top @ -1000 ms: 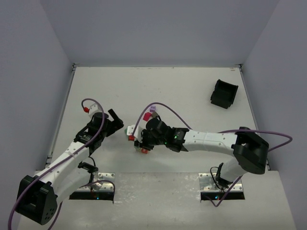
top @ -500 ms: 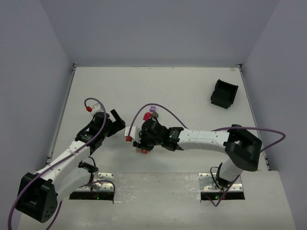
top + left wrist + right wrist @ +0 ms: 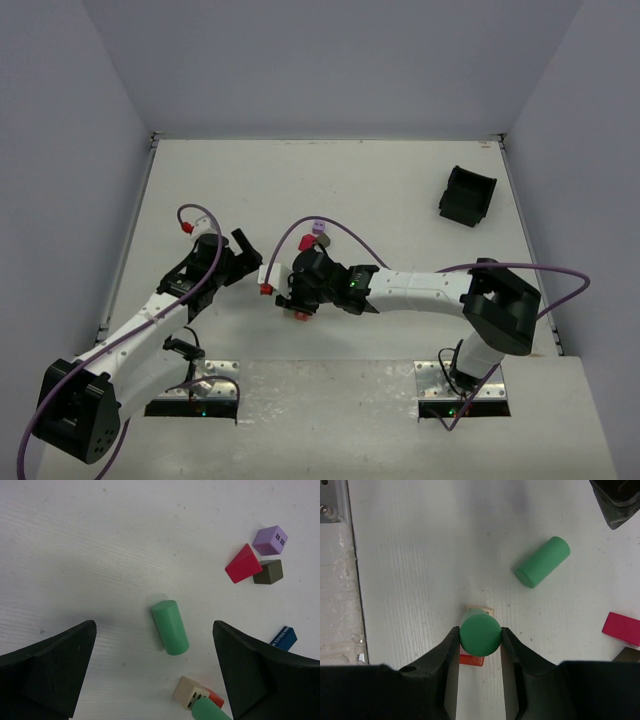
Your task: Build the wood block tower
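My right gripper (image 3: 480, 632) is shut on an upright green cylinder (image 3: 480, 630). It holds it directly over a tan cube (image 3: 481, 610) that sits next to a red block (image 3: 471, 660). Whether the cylinder rests on the cube I cannot tell. A second green cylinder (image 3: 170, 627) lies on its side on the table, under my open, empty left gripper (image 3: 154, 627). In the top view the right gripper (image 3: 300, 292) is just right of the left gripper (image 3: 247, 256).
A purple cube (image 3: 270, 540), a red wedge (image 3: 243, 563), a dark olive cube (image 3: 268, 572) and a blue block (image 3: 283, 637) lie loose beyond the cylinders. A black bin (image 3: 467, 195) stands at the back right. The white table (image 3: 350, 180) has raised edges.
My right gripper has shifted slightly left with the green cylinder. My left gripper has moved a little farther from the base and stays open.
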